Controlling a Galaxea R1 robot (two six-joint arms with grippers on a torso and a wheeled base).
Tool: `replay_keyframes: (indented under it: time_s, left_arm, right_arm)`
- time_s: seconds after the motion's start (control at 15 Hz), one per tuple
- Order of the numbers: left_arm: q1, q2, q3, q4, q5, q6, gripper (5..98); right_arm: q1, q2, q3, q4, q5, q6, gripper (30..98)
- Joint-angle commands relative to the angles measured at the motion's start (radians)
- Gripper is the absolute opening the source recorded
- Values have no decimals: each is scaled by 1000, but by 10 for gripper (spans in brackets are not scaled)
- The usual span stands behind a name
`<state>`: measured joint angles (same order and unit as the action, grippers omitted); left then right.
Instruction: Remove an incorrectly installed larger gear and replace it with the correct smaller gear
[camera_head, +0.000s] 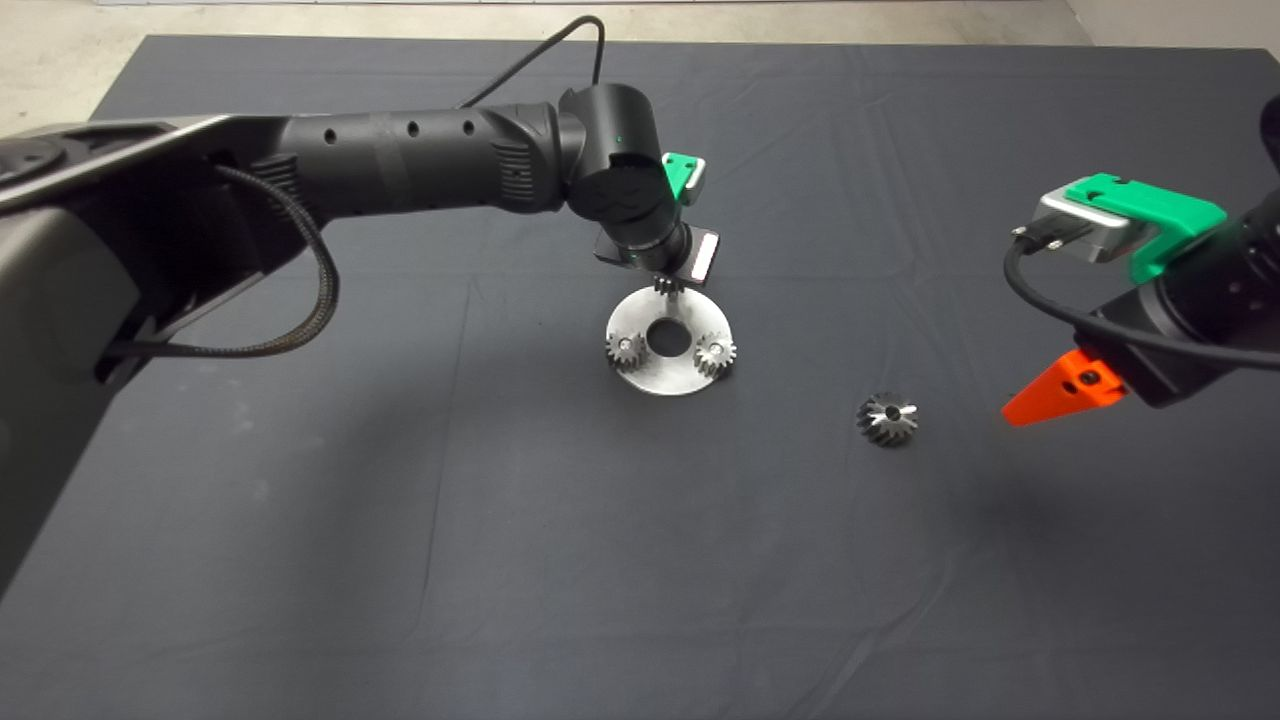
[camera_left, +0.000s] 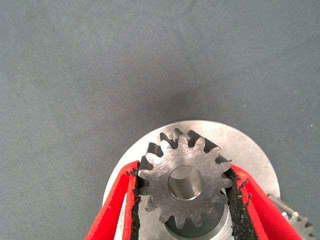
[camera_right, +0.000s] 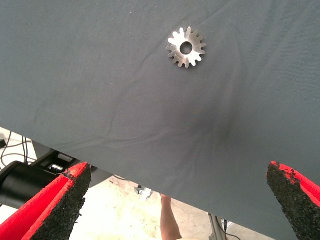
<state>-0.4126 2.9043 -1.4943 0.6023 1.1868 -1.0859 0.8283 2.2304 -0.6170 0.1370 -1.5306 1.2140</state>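
Dark grey mat (camera_head: 400, 560) covered the bench, wrinkled in places and carrying everything in view. Across it from the left reached the left arm (camera_head: 400, 160), its left hand (camera_left: 185, 200) pointing down over the far edge of a round steel plate (camera_head: 655, 378) with a large centre hole.

That left hand was clamped on the small gear (camera_left: 184, 185), one black pad (camera_left: 134, 200) pressed against its teeth on each side. The gear sat level between the fingers, directly above the plate's rim, with a pale round shape showing through its centre hole; whether it was seated on a post or held just above could not be told. Two more small gears with shiny pins (camera_head: 625, 347) (camera_head: 716, 354) stood on the plate on the near side of the left hand, one on either side of the centre hole.

The right hand (camera_head: 1060, 390) hovered above the mat near its right side, well apart from the plate, fingers spread wide and gripping nothing. Between this hand and the plate, closer to the hand, the large gear (camera_head: 888, 418) stood alone on the mat with its shiny top face up. The right wrist view showed it lying beyond the open fingers (camera_right: 57, 205). Past the mat's edge in that view, part of a person's limb (camera_right: 169, 220) and some cables showed over the floor.
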Motion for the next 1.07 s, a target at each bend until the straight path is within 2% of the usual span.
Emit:
replay_keyframes:
  time_s: [0.0, 0.8, 1.0]
  left_arm:
    - [-19, 8, -6, 19, -1, 24, 354]
    - [-17, 25, -29, 19, -1, 58, 354]
    - [-5, 25, -37, 19, -1, 60, 354]
  right_arm:
    - [14, 2, 4, 36, -97, 7, 930]
    - [14, 2, 5, 36, -97, 9, 930]
    - [14, -1, 7, 36, -97, 9, 930]
